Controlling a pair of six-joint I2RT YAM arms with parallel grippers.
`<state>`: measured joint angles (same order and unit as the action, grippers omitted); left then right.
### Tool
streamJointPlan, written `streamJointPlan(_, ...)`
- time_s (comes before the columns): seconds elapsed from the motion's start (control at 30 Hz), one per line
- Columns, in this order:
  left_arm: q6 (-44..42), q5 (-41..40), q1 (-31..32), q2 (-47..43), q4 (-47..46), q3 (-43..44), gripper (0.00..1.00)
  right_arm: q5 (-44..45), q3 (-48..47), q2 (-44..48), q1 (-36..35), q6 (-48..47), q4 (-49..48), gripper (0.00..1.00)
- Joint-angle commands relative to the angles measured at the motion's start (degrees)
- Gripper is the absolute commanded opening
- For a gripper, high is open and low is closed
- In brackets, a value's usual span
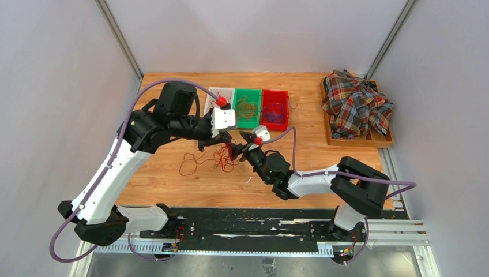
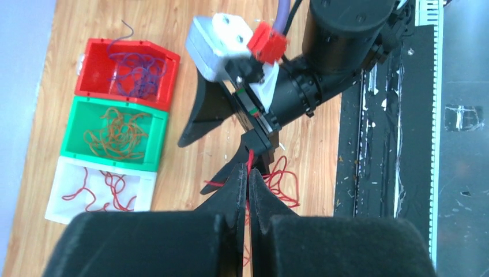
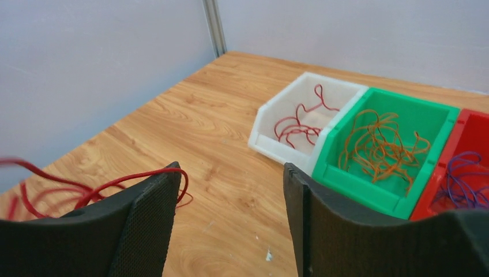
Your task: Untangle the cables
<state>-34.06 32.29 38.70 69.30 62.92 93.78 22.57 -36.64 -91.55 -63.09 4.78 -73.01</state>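
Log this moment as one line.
left gripper: shut on red cable | right gripper: open, empty | white bin: red cables | green bin: orange cables | red bin: purple cables

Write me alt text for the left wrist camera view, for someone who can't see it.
The left end effector, shut, pinches a red cable above a wooden table, facing the open right end effector. At left sit a red bin of purple cables, a green bin of olive-orange cables and a white bin of red cables.
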Motion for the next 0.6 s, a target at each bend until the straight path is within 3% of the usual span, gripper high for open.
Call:
streamJointPlan(0.0, -0.40, 1.59, 0.63, -0.08, 0.32, 4.75, 0.00, 5.70, 2.93, -3.41, -0.92, -0.91, -1.23, 0.63)
streamJointPlan(0.27, -6.06, -4.42, 0.61, -2.52, 3.57, 8.16, 0.01, 14.27, 13.80, -2.09, 0.29, 2.47, -4.22, 0.49)
streamJointPlan(0.57, -15.63, -18.68, 0.59, -4.18, 6.42, 13.25, 0.00, 17.60, 17.36, 2.75, 3.48, 12.38, 4.12, 0.44)
